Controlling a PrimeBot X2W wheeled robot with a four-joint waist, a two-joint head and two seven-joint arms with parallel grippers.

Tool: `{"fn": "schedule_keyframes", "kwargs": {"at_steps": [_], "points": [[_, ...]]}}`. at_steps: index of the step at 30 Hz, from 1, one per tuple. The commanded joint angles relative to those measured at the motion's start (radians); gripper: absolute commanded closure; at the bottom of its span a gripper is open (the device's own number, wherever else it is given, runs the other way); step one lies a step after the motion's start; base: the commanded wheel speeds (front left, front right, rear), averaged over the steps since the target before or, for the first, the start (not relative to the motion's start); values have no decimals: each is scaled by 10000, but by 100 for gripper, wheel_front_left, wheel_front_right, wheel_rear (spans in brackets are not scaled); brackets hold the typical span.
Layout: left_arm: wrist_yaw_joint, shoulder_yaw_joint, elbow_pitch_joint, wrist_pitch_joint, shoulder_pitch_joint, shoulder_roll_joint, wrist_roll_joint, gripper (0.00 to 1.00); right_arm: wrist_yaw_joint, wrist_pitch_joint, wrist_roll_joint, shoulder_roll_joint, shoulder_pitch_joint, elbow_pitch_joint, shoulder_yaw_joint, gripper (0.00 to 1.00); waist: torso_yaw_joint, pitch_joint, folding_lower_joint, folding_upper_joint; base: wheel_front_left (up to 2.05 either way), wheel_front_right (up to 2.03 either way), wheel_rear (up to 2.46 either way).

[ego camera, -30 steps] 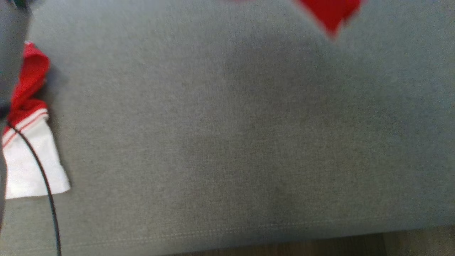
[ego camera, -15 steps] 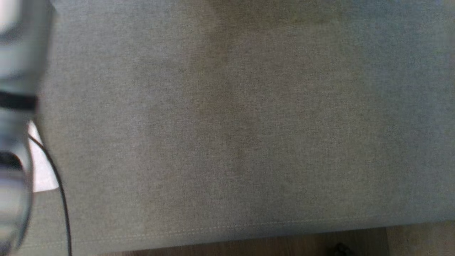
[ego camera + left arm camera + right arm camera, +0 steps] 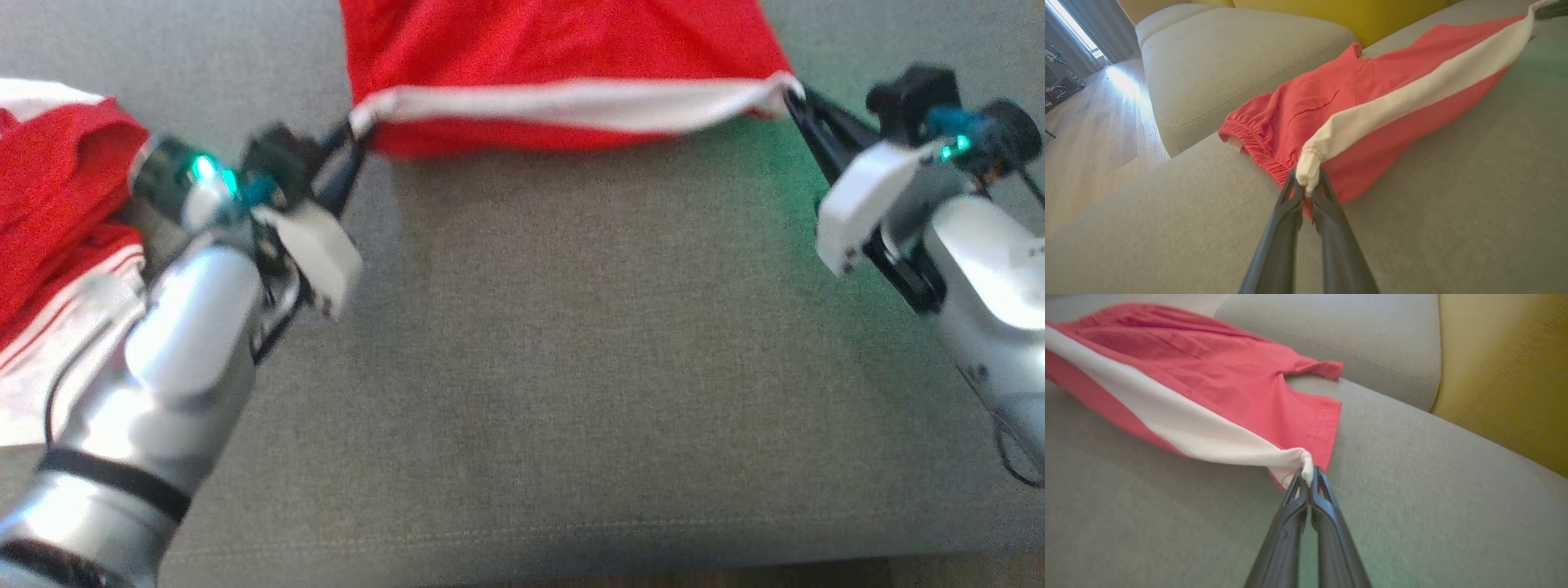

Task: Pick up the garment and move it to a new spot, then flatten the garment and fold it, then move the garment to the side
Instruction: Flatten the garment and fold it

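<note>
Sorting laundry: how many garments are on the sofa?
2: red shorts stretched between left gripper and right gripper; another red-white garment bunched far left. Others may be hidden.

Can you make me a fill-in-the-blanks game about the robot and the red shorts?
The shorts have one ___ stripe. The left claw and right claw pinch opposite ___ of it. The sofa is grey; its back cushion is ___.
Answers: white, ends, yellow.
</note>
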Motion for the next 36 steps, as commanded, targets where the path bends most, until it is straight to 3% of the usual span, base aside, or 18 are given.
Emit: {"fn": "schedule_keyframes", "kwargs": {"at_steps": [1, 10, 19, 28, 30, 36], "points": [[14, 236, -352, -120, 41, 496, 147, 100, -9, 130, 64, -397, 206, -266, 281, 100, 70, -399, 0, 0, 0, 0, 0], [70, -275, -774, -121, 1312, 710, 625, 100, -9, 1107, 1467, -1632, 930, -1019, 1555, 100, 248, -1177, 0, 0, 0, 0, 0], [-106, -873, -1070, -121, 2397, 770, 489, 100, -9, 3072, 3572, -3424, 1778, -2911, 3016, 100, 392, -2001, 0, 0, 0, 0, 0], [-160, -1163, -2173, 303, 3839, 861, -282, 100, -9, 4420, 5116, -5506, 2770, -5064, 3714, 100, 540, -2745, 0, 0, 0, 0, 0], [-171, -1046, -2509, 659, 4392, 871, -863, 100, -9, 4721, 5339, -5880, 3030, -5412, 3755, 100, 571, -2916, 0, 0, 0, 0, 0], [-186, -1191, -3940, 1541, 5582, 1406, -1599, 100, -9, 5624, 6224, -6853, 3834, -6590, 3658, 100, 682, -3187, 0, 0, 0, 0, 0]]}}
